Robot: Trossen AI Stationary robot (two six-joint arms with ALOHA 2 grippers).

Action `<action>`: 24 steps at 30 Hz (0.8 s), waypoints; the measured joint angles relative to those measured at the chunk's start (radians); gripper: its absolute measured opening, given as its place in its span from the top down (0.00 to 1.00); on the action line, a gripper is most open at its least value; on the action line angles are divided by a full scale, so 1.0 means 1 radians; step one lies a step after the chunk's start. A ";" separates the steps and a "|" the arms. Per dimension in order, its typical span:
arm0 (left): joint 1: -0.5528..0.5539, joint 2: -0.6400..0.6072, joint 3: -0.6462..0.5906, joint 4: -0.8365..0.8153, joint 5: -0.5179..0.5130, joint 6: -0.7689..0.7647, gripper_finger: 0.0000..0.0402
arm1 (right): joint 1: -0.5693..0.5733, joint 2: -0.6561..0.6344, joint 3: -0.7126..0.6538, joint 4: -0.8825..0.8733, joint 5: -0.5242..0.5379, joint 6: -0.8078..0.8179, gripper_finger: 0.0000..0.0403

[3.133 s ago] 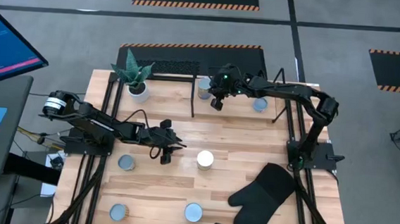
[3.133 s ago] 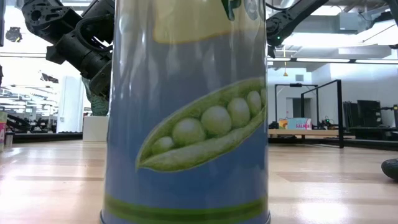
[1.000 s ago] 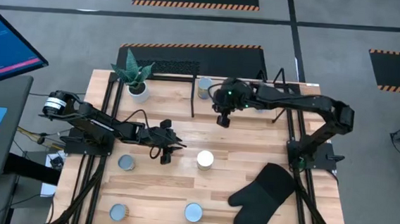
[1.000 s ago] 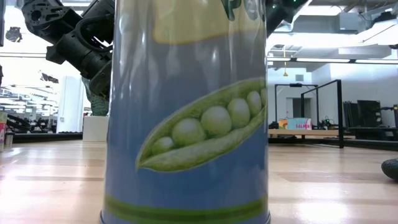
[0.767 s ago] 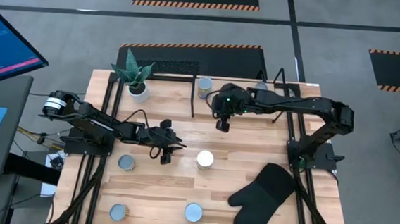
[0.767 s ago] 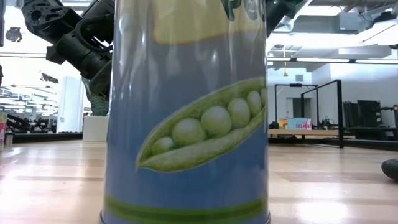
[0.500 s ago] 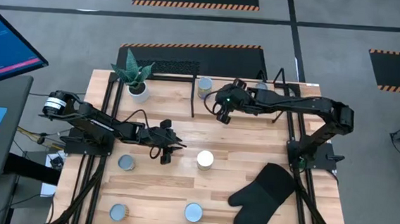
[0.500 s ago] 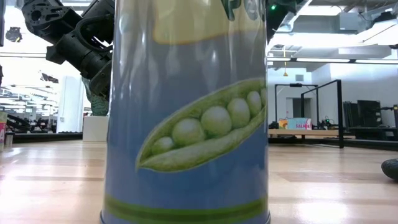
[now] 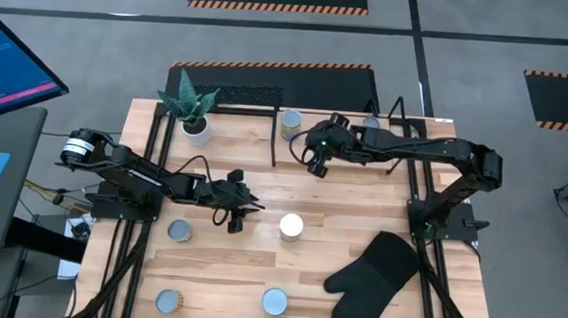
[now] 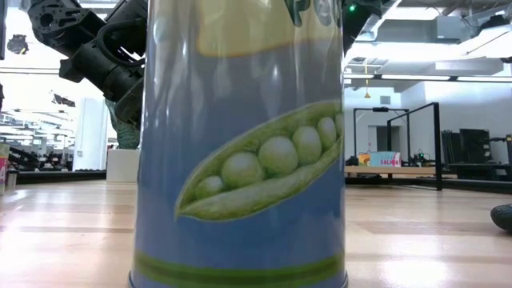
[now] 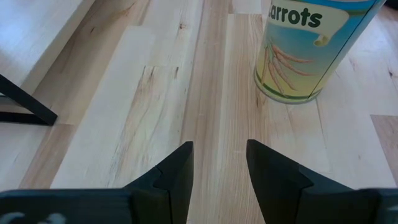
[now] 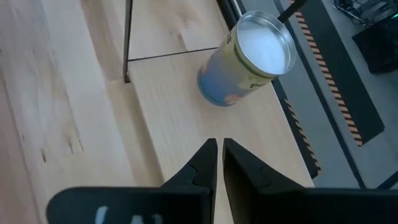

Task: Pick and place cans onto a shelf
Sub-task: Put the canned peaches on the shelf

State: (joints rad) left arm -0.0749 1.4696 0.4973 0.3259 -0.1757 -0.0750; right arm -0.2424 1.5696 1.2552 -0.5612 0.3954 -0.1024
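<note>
The white-topped can (image 9: 290,226) stands upright on the table just beside the left gripper (image 9: 237,219), whose fingers are spread and empty, while the right gripper (image 9: 316,165), fingers pressed together, hangs farther off by the shelf (image 9: 272,138).

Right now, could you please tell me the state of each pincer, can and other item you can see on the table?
Left pincer: open, empty, low over the wood, facing the carrots can.
Right pincer: shut, empty, over the shelf.
Can on shelf: upright.
White-topped can: upright at mid-table.
Three blue cans: upright at the near side.
Peas can: upright, close to the low camera.
Plant: upright.
Oven mitt: lying flat.
</note>
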 joint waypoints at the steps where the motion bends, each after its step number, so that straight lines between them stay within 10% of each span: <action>1: 0.000 0.000 0.000 0.000 0.000 0.000 0.65 | 0.000 0.000 0.000 0.000 0.000 0.000 0.87; 24: 0.000 0.000 0.000 0.000 0.000 0.000 0.65 | -0.002 0.000 0.000 0.001 0.000 -0.028 0.87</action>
State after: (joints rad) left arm -0.0747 1.4696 0.4973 0.3259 -0.1757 -0.0750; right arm -0.2440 1.5696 1.2552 -0.5607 0.3950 -0.1304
